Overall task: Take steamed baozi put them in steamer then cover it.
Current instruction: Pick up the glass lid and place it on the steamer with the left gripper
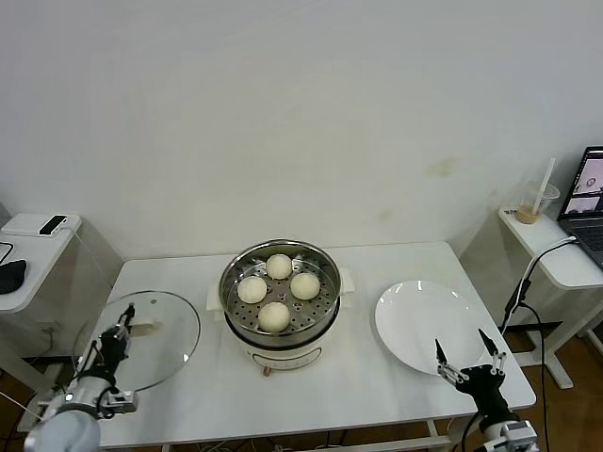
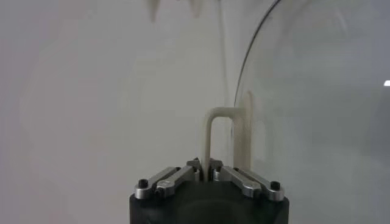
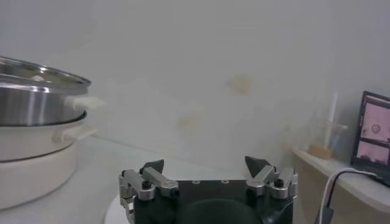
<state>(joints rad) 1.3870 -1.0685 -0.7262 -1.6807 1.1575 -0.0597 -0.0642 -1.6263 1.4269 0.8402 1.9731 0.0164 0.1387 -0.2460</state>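
The steamer (image 1: 229, 282) stands mid-table on its cream pot base (image 1: 283, 356), and several cream-white baozi (image 1: 274, 315) lie in it. The cover (image 1: 168, 350), clear glass with a metal rim, is held up at the table's left edge. My left gripper (image 1: 122, 325) is shut on the cover's cream handle (image 2: 210, 137); in the left wrist view the left gripper (image 2: 206, 167) pinches one leg of the handle, with the cover's glass (image 2: 317, 91) beside it. My right gripper (image 1: 466, 353) hangs open and empty over the near edge of the white plate (image 1: 419, 320). The right wrist view shows the right gripper (image 3: 206, 163) and the steamer (image 3: 36, 91).
The white plate lies right of the steamer. A low side table (image 1: 33, 235) at the left holds a phone. Another side table (image 1: 556, 250) at the right carries a drink cup (image 1: 532, 207) and a laptop (image 1: 586, 202), with a cable (image 1: 523, 282) hanging from it.
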